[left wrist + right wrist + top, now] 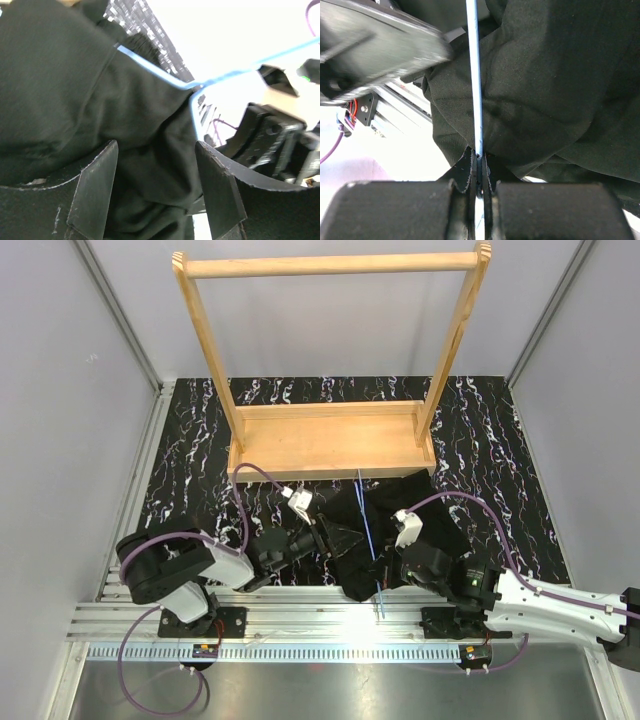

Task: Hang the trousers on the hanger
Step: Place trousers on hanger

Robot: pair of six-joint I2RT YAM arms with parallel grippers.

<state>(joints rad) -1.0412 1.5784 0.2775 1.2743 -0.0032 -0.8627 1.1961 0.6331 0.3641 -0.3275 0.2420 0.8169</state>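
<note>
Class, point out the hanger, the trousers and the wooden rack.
The hanger (475, 75): right wrist view, straight wire.
The trousers (60, 90): left wrist view, draped fabric.
The wooden rack (330, 440): top external view, base board.

Table top is a black mat (180, 470) with white marble veining. The wooden rack (330, 440) stands on it toward the far side, with its base board flat on the mat. The black trousers (425, 515) lie crumpled just in front of that base, right of centre.
</note>
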